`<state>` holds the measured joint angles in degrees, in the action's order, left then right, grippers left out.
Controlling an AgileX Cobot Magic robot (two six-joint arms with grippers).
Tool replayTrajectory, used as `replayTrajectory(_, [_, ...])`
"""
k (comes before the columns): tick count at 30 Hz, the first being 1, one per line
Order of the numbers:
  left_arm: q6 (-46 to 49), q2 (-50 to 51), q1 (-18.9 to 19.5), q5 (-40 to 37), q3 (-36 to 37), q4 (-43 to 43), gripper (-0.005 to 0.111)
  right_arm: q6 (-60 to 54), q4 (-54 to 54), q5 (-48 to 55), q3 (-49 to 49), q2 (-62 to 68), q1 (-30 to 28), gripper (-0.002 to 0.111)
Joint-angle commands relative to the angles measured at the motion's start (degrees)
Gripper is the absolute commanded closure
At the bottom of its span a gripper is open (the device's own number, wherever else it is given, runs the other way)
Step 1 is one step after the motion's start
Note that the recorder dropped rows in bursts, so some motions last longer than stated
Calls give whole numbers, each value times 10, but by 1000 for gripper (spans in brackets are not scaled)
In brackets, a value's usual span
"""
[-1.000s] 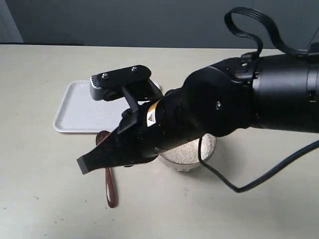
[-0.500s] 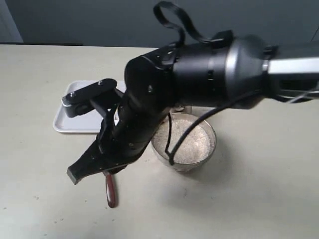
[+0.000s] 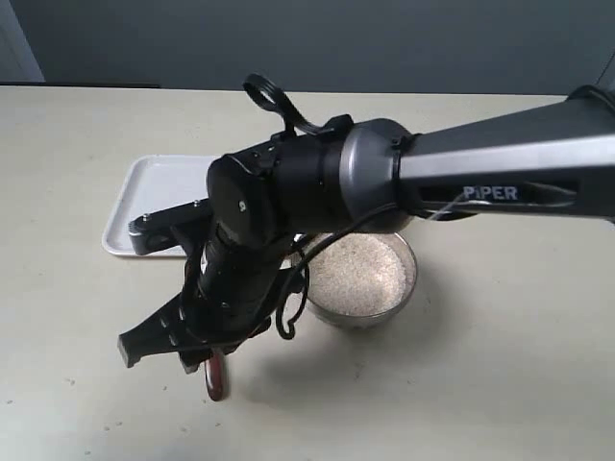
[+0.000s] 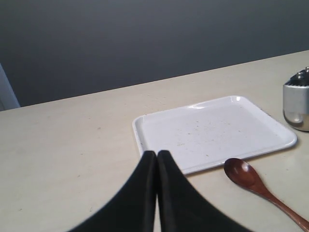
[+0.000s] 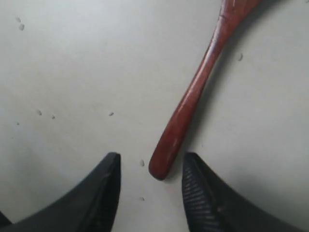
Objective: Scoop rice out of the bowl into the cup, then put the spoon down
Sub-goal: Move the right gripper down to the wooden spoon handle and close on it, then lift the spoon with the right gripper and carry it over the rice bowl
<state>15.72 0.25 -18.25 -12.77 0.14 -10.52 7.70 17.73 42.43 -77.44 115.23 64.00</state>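
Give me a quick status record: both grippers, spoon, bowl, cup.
spoon: lying flat on the table, just off the tray
right gripper: open, above the spoon's handle end, not clamped
left gripper: shut, holding nothing
bowl: holds rice
cup: upright on the table near a tray corner; contents not visible
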Motion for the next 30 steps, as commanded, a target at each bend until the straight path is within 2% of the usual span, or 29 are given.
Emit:
replayTrajectory(1, [-2, -2, -3, 8, -1, -1, 106, 0, 0, -8, -15, 15, 1, 67])
replayTrajectory(24, [-2, -2, -3, 8, -1, -1, 106, 44, -1, 20, -29, 96, 1, 69])
replayTrajectory(26, [-2, -2, -3, 8, -1, -1, 106, 44, 0, 28, -29, 97, 1, 77])
replayTrajectory(29, [-2, -2, -3, 8, -1, -1, 106, 38, 0, 37, -29, 95, 1, 107])
replayTrajectory(30, [-2, -2, -3, 8, -1, -1, 106, 28, 0, 42, -29, 93, 1, 108])
